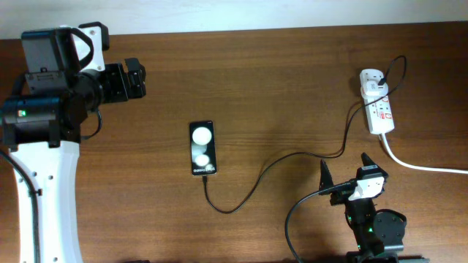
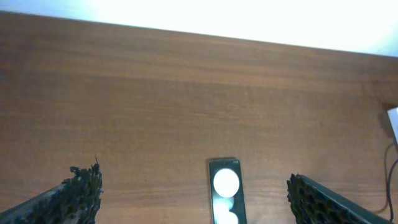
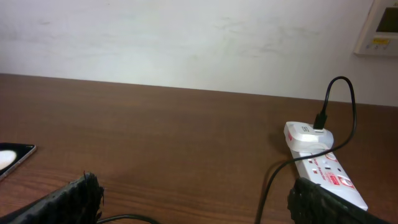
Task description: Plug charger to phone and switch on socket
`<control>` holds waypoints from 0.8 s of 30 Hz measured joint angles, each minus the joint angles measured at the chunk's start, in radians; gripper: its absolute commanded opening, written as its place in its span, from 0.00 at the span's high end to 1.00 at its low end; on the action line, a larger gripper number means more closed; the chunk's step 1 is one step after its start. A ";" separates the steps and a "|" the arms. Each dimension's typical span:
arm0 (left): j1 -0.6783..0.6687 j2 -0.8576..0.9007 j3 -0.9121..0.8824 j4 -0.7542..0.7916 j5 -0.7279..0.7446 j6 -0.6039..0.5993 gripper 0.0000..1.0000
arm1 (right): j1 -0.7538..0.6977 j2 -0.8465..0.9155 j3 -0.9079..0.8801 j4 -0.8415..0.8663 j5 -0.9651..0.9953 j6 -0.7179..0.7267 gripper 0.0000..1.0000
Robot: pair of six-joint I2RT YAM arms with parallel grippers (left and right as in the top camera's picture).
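**Table** (image 1: 278, 66): brown wood grain, filling the overhead view.

**Phone** (image 1: 202, 148): slim black slab lying flat at centre-left of the overhead frame, long axis running up-down, with two white round shapes on its face. It also shows at the bottom centre of the left wrist view (image 2: 225, 196) and is clipped at the left edge of the right wrist view (image 3: 12, 157).

**Charger** (image 1: 303, 153): thin black cable. One end meets the phone's lower short edge and seems seated there, though the joint is too small to be sure. From there it loops downward, climbs rightward across the table and arcs into the white adapter (image 1: 371, 79).

**Socket** (image 1: 380, 113): white strip with red markings, upper right of the overhead frame, with the adapter plugged in at its upper end. The switch position is not legible. A thick white cord (image 1: 420, 166) leaves its lower end and runs off the right edge.

**Left gripper** (image 1: 139, 79): upper left of the overhead frame, well apart from the phone, fingers spread wide and holding nothing.

**Right gripper** (image 1: 345, 169): lower right of the overhead frame, below the socket and near the cable's run, fingers splayed wide, nothing held.

**Wall** (image 3: 155, 37): pale, behind the table in the right wrist view, with a beige control panel (image 3: 379, 28) at the upper right.
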 measured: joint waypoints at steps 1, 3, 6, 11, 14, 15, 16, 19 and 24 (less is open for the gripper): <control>0.000 0.000 0.000 -0.008 0.000 0.000 0.01 | 0.000 0.000 0.000 0.000 0.000 0.000 0.01; 0.000 0.000 0.000 -0.019 0.000 0.000 0.01 | 0.000 0.000 0.000 0.000 0.000 0.000 0.01; 0.000 -0.031 -0.011 -0.026 -0.002 0.000 0.01 | 0.000 0.000 0.000 0.000 0.000 0.000 0.01; 0.000 -0.279 -0.215 0.084 -0.042 0.008 0.01 | 0.000 -0.001 0.000 0.000 0.007 0.000 0.01; 0.000 -0.425 -0.421 0.241 -0.057 0.036 0.01 | 0.000 -0.001 0.000 0.000 0.007 0.000 0.01; 0.000 -0.459 -0.473 0.284 -0.057 0.047 0.01 | 0.000 -0.001 0.000 0.000 0.007 0.000 0.01; 0.000 -0.516 -0.560 0.348 -0.060 0.057 0.01 | 0.001 -0.001 0.000 -0.001 0.007 0.000 0.01; 0.000 -0.670 -0.756 0.500 -0.061 0.080 0.01 | 0.001 -0.002 0.000 -0.001 0.007 0.000 0.01; 0.000 -0.950 -1.098 0.750 -0.064 0.100 0.01 | 0.001 -0.002 0.000 -0.001 0.007 0.000 0.01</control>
